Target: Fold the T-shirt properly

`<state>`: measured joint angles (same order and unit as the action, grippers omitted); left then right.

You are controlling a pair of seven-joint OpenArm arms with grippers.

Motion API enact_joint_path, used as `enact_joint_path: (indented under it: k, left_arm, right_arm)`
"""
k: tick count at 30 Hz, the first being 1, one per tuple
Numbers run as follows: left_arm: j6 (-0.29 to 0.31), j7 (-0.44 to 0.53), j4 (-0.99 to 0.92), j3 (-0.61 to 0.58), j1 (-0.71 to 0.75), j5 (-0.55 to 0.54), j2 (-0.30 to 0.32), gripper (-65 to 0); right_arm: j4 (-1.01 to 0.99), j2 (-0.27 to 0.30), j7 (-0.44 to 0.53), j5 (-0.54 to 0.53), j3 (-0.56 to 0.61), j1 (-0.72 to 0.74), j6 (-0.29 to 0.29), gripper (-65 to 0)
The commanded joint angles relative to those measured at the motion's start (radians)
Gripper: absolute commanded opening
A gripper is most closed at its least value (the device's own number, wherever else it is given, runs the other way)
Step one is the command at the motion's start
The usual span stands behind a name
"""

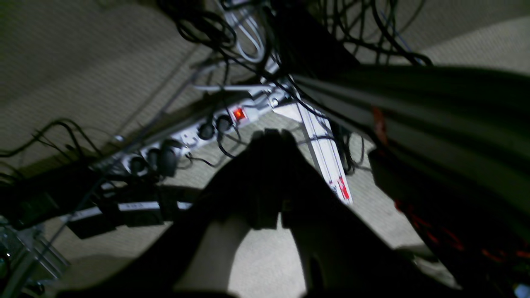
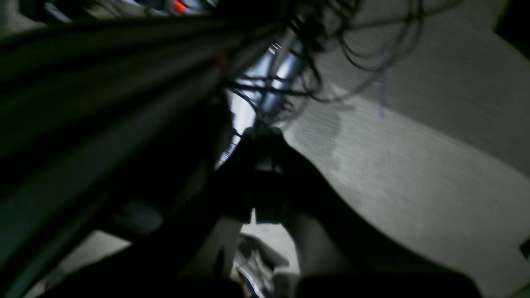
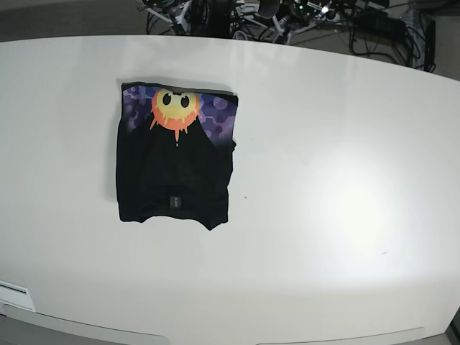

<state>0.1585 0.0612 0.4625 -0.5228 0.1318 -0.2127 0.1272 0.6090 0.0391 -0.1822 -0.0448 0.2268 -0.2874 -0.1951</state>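
Observation:
The black T-shirt [image 3: 175,172] lies folded into a rough rectangle on the left half of the white table [image 3: 345,180]. Its yellow-orange sun-face print [image 3: 175,108] on purple hexagons shows along the far edge. The tip of my left gripper shows at the top edge of the base view. In the left wrist view, my left gripper [image 1: 271,138] is a dark silhouette with its fingertips together, holding nothing, hanging over the carpet floor. In the right wrist view, my right gripper [image 2: 265,136] looks the same: tips together, empty, beside the table, away from the shirt.
A white power strip [image 1: 198,132] with a red lit switch and a tangle of black cables [image 1: 232,25] lie on the floor past the left gripper. The table's dark edge fills the right of the left wrist view [image 1: 434,107] and the left of the right wrist view [image 2: 103,82].

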Motion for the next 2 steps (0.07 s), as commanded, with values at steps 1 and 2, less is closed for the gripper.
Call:
enact_joint_path:
  k: [1, 2]
  left_arm:
    - [-0.003, 0.010, 0.010, 0.000, 0.003, -0.005, 0.001, -65.0]
    - [-0.004, 0.010, 0.011, 0.000, 0.003, -0.005, 0.000, -65.0]
  right_arm:
    - [0.004, 0.005, 0.014, -0.002, -0.001, 0.001, -0.008, -65.0]
    - [0.004, 0.006, 0.010, -0.002, -0.001, 0.003, -0.008, -65.0]
